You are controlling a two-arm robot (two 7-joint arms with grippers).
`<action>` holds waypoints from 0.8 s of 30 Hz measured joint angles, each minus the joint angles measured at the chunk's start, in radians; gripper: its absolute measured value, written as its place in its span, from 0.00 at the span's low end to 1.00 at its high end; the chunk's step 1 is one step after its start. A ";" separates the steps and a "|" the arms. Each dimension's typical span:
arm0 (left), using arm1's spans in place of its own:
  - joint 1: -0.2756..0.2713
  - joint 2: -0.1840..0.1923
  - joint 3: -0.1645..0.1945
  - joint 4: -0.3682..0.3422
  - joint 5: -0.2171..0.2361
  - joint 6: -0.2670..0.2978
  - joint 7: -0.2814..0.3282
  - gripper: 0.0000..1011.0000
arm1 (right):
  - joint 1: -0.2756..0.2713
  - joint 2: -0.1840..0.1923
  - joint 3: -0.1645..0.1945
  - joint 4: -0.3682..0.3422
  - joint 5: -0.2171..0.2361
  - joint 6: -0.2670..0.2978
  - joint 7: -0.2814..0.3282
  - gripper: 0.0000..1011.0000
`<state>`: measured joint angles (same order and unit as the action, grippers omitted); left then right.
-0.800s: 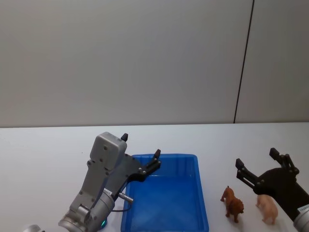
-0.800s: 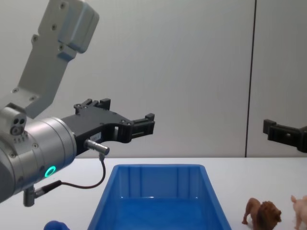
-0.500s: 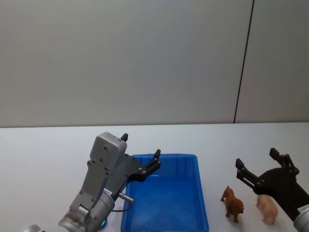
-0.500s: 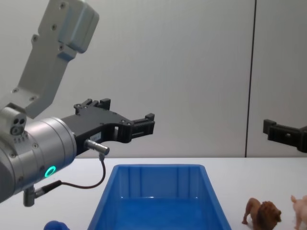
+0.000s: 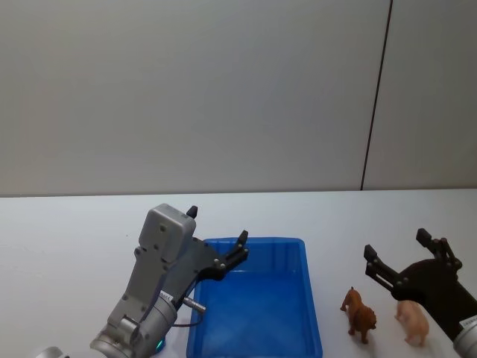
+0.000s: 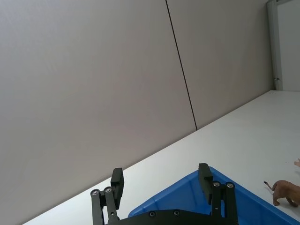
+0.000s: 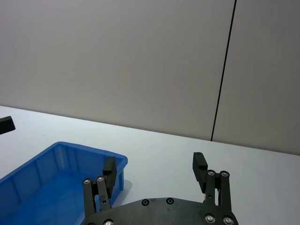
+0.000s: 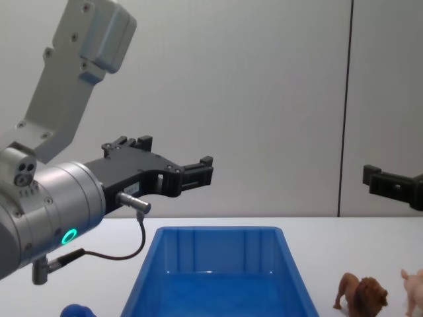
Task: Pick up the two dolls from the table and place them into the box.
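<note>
Head view, dolls: brown lion (image 5: 359, 313) and pink animal (image 5: 412, 321) upright on table (image 5: 74, 224), just right of box (image 5: 276, 240), close together.
Right gripper (image 5: 396, 245): jaws wide apart, nothing held, above and just behind dolls.
Left gripper (image 5: 217, 224): jaws wide apart, nothing held, over box's far left corner.
Risk: toppling of one doll during descent on its close neighbour.

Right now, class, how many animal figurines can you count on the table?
2. The brown lion stands just right of the blue box; the pale pink animal stands right of the lion. The box's near end is cut off, possibly hiding more.
</note>
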<state>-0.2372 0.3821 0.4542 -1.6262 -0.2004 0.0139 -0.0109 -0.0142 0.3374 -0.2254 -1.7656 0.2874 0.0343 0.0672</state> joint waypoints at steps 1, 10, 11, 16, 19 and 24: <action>0.000 0.000 0.000 0.000 0.000 0.000 0.000 0.99 | 0.001 0.000 0.001 0.001 0.000 0.001 0.001 0.99; 0.000 0.000 0.000 0.000 0.000 0.000 0.000 0.99 | 0.002 0.019 0.017 0.017 0.010 0.021 0.021 0.99; 0.000 0.000 0.000 0.000 0.000 0.000 0.000 0.99 | 0.001 0.025 0.021 0.020 0.011 0.026 0.025 0.99; 0.000 0.000 0.000 0.000 0.000 0.000 0.000 0.99 | -0.011 0.049 0.037 0.033 0.018 0.045 0.041 0.99; 0.000 0.000 0.000 0.000 0.000 0.000 0.000 0.99 | -0.018 0.061 0.044 0.039 0.021 0.052 0.047 0.99; 0.000 0.000 0.000 0.000 0.000 0.000 0.000 0.99 | -0.033 0.083 0.057 0.054 0.026 0.072 0.062 0.99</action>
<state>-0.2372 0.3821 0.4543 -1.6262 -0.2004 0.0139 -0.0109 -0.0474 0.4202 -0.1686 -1.7112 0.3131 0.1062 0.1296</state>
